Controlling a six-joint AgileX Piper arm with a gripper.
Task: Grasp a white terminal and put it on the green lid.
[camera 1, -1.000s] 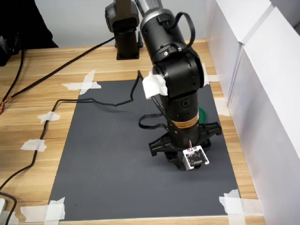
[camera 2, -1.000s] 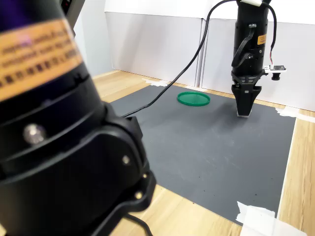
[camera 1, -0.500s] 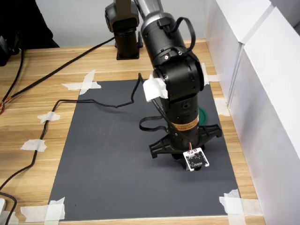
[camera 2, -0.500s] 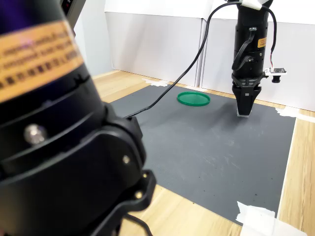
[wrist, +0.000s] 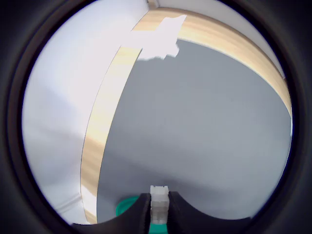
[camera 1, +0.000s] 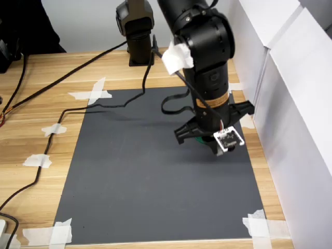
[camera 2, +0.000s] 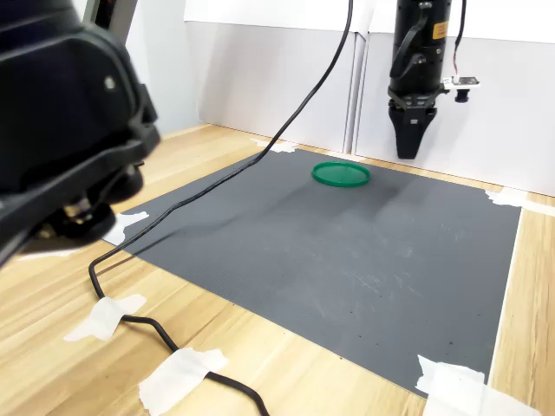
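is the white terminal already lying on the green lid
No, in the wrist view the white terminal is pinched between the fingers, above the green lid.

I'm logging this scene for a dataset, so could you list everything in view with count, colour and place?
white terminal: one, white, pinched between the fingers in the wrist view.
green lid: one, dark green, flat on the far part of the mat in the second exterior view, below the raised arm.
mat: one, dark grey, taped flat on the table.
table: one, light wood, under everything.
tape pieces: several, white, at the mat's corners and over the cable.
cable: black; one crosses the table at the first exterior view's left.
panels: white, along the first exterior view's right.
arms: two, black, one lifted above the mat.
gripper: one, black, shut on the terminal.
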